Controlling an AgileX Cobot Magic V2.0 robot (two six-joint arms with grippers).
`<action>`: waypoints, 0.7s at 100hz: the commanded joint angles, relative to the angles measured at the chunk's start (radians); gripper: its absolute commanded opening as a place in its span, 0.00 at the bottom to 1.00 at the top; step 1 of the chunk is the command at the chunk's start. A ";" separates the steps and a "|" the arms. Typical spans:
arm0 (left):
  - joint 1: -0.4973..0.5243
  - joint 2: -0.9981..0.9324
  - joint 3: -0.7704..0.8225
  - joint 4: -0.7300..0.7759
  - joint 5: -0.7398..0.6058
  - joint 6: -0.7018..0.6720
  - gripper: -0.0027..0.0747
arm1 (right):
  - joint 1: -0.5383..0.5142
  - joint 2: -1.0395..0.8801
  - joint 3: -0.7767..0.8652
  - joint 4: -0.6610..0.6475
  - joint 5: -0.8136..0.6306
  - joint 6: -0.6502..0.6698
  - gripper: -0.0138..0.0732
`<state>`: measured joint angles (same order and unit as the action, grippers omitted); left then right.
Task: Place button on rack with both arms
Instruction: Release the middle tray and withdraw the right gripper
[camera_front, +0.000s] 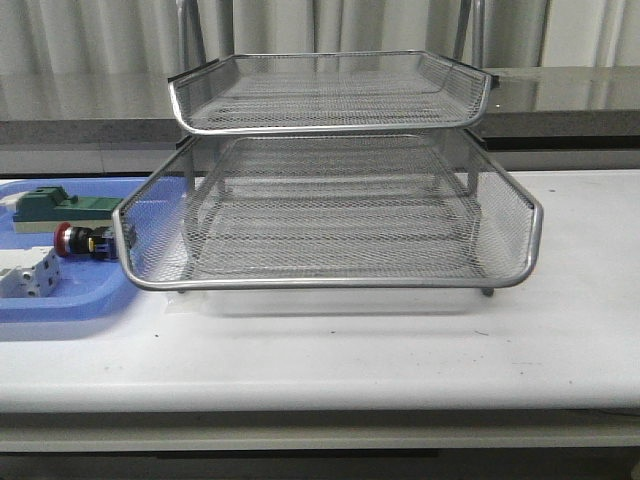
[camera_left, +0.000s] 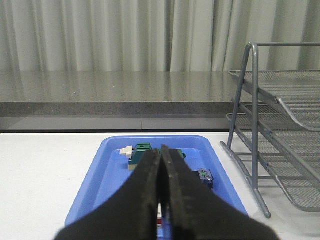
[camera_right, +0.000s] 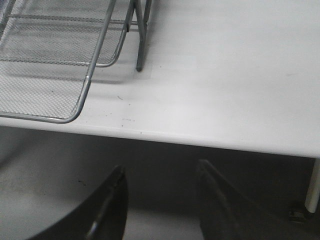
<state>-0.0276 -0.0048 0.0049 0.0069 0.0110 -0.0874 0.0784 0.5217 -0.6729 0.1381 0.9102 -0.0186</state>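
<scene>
On the left, a blue plastic tray (camera_front: 60, 300) is seen on the white table (camera_front: 400, 350), holding a green block (camera_front: 45, 205), the red-headed button (camera_front: 82, 240) lying on its side, and a white terminal block (camera_front: 30, 275). The left gripper (camera_left: 161, 165) is held clenched above this tray, nothing visibly between its fingers. The wire-mesh rack (camera_front: 330, 215) stands at centre. The right gripper (camera_right: 160, 175) is spread apart, beyond the table edge
</scene>
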 joint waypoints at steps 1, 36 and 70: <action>0.003 -0.031 0.033 -0.007 -0.074 -0.010 0.01 | 0.005 -0.013 -0.035 -0.011 -0.051 0.010 0.49; 0.003 -0.031 0.033 -0.007 -0.074 -0.010 0.01 | 0.005 -0.014 -0.035 -0.014 -0.057 0.010 0.08; 0.003 -0.031 0.033 -0.007 -0.074 -0.010 0.01 | 0.005 -0.014 -0.035 -0.013 -0.057 0.010 0.08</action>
<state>-0.0276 -0.0048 0.0049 0.0069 0.0110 -0.0874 0.0784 0.5053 -0.6729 0.1298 0.9127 -0.0082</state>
